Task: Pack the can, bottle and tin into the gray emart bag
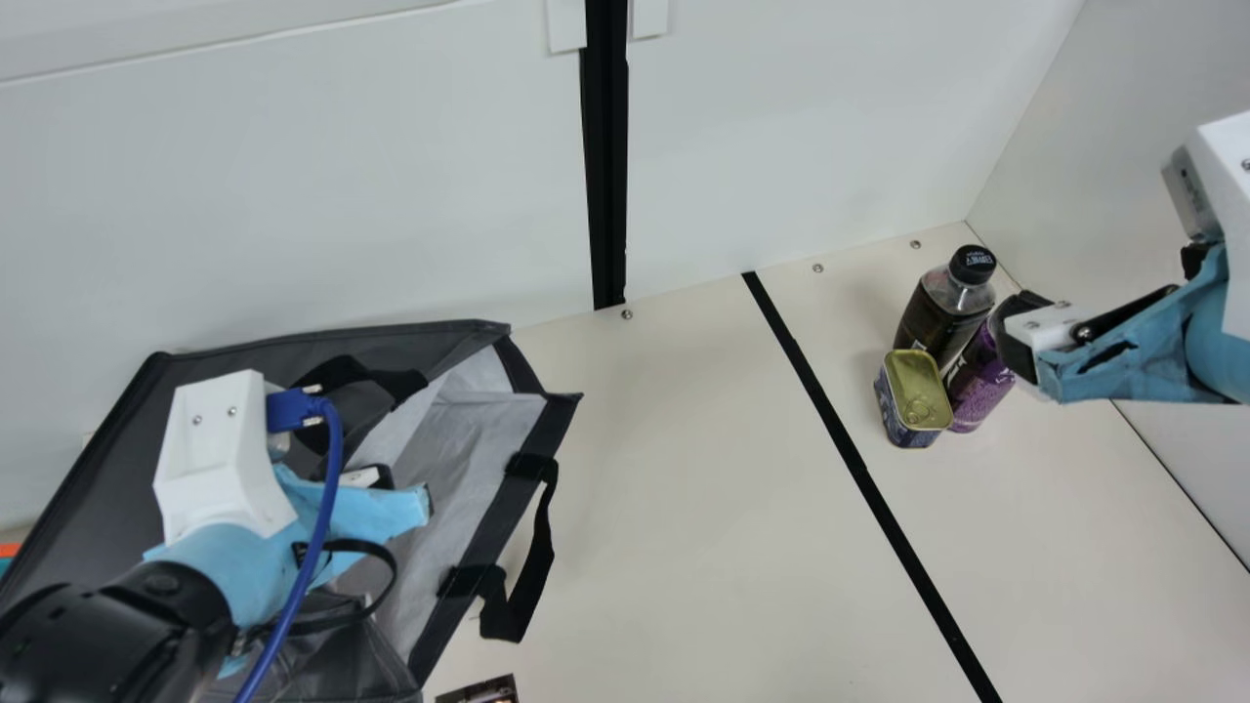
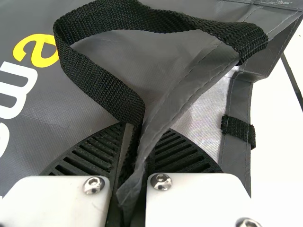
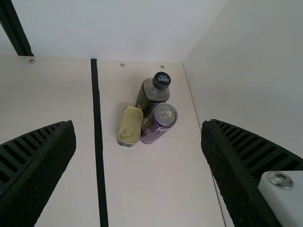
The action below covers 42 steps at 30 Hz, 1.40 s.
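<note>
Bottle, can and tin sit close together near the back wall, to the right of the black line on the table. We see the bottle stand up straight, cap to the top, and the can stands up too. The tin lies flat with its lid up, and its long side runs from the back wall toward our side. The gray emart bag is at the left, its mouth facing the middle of the table. In the main view, our right gripper covers part of the can, and the tin and can hide the foot of the bottle. A dark thing is cut off at that view's bottom edge (we can't tell what it is). The bottle is dark with a black cap, the can is purple with a silver top, and the tin has a shiny gold lid with a ring. Our right gripper is wide open and has hold of nothing. Our left gripper is pinched tight on the bag's gray edge, by a black strap.
</note>
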Tool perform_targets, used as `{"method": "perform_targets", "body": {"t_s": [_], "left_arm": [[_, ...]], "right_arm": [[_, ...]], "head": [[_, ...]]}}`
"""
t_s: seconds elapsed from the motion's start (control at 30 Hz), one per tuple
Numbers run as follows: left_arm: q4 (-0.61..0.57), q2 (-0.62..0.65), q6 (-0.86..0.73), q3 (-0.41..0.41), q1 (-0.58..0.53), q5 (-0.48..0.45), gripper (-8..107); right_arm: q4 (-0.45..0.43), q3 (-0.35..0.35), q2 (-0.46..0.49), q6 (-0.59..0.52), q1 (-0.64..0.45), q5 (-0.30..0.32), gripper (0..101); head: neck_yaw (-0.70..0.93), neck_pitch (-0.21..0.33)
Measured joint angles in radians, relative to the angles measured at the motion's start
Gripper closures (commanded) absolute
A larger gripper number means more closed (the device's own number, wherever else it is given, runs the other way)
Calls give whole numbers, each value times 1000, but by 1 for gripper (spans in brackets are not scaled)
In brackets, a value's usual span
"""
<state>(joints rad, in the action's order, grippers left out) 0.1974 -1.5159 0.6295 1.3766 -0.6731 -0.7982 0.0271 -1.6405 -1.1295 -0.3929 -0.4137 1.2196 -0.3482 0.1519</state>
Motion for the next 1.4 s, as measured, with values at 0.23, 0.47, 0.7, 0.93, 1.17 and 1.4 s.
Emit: {"method": "perform_targets", "body": {"t_s": [0.23, 0.47, 0.7, 0.93, 1.17, 1.4], "left_arm": [[0, 0, 0, 0, 0, 0, 89], [0, 0, 0, 0, 0, 0, 89], [0, 0, 0, 0, 0, 0, 89], [0, 0, 0, 0, 0, 0, 89], [0, 0, 0, 0, 0, 0, 89], [0, 0, 0, 0, 0, 0, 89]], "right_arm": [[-22, -18, -35, -6, -15, 0, 10], [-27, -22, -73, -27, -30, -4, 10], [-27, -14, -111, -42, -40, -22, 10], [-27, -7, -154, -59, -47, -44, 10], [-18, 4, -191, -72, -54, -62, 10], [-11, 18, -226, -87, -65, -76, 10]], "head": [[0, 0], [0, 0], [0, 0], [2, 0], [0, 0], [0, 0]]}}
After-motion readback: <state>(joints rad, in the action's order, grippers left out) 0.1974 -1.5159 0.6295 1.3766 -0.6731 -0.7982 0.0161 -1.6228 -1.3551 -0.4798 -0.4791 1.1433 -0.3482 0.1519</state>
